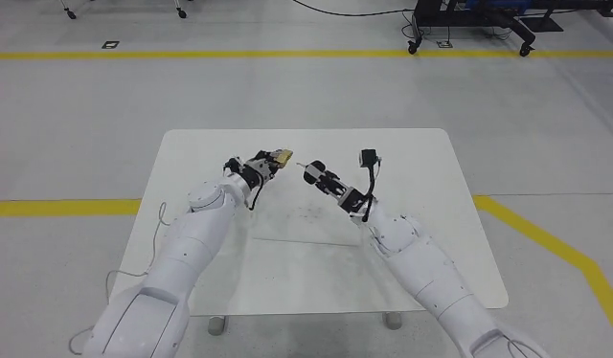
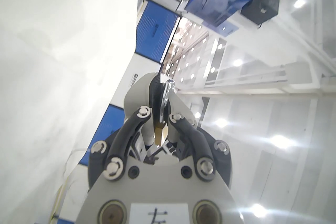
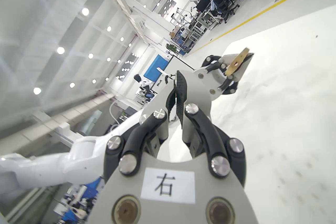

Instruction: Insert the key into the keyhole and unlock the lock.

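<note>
Nearest to the robot, both arms stretch forward over the white surface (image 1: 431, 253), and their tips meet close to each other above its middle part, toward the far edge.

The left end effector (image 1: 275, 159) is clamped on the lock (image 1: 283, 154), a small brass padlock. In the left wrist view the brass body sits deep between the two fingers, and the silver shackle (image 2: 167, 89) comes out near the fingertips. In the top view the lock points toward the other arm.

The right end effector (image 1: 308, 171) is just beside it, with its tip turned toward the lock. Its fingers are pressed together, and in the right wrist view the black pads (image 3: 181, 88) meet with no gap. A thin small piece, the key (image 1: 300, 164), sticks out from between them in the top view. It is too small to tell its shape. The key is very near the lock, with a little space between them, as far as I can see. Both things are held up in the air over the surface, not lying on it.

Behind the surface is the grey floor (image 1: 287, 100) with a yellow line (image 1: 287, 54) across it. Farther still, a black wheeled frame (image 1: 479, 18) stands on the floor.
</note>
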### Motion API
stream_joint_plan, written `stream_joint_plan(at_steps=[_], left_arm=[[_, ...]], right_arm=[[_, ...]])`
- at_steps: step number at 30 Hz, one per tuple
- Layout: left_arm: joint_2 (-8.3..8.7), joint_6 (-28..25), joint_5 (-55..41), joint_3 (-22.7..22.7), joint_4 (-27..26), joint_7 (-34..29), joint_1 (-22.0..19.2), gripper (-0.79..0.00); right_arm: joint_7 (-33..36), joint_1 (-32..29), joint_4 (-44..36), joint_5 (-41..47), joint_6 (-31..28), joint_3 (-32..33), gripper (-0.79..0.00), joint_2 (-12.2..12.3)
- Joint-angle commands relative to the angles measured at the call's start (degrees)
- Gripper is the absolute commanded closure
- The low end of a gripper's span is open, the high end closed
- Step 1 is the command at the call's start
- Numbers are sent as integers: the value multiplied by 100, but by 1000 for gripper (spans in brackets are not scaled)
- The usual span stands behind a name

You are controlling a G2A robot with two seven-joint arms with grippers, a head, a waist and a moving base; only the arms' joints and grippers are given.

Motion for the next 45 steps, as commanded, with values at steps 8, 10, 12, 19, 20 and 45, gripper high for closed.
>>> stream_joint_plan(at_steps=[8,10,12,19,20,45], left_arm=[[-217,-936,254,225,88,377,-46,0],[-225,-1080,424,270,68,427,-28,0],[-232,-1156,492,277,36,455,7,0],[-232,-1219,691,267,-98,430,81,0],[-231,-1252,741,271,-125,439,96,0],[-119,-1604,1372,72,-940,411,649,0]], right_arm=[[-230,-111,-283,-97,1229,92,0,-5],[-154,-76,-235,-45,1332,114,0,-9],[-94,-47,-191,29,1408,125,0,-19],[47,20,-68,175,1507,128,0,-55],[58,30,-46,184,1513,134,0,-58],[285,175,272,438,1612,278,0,-131]])
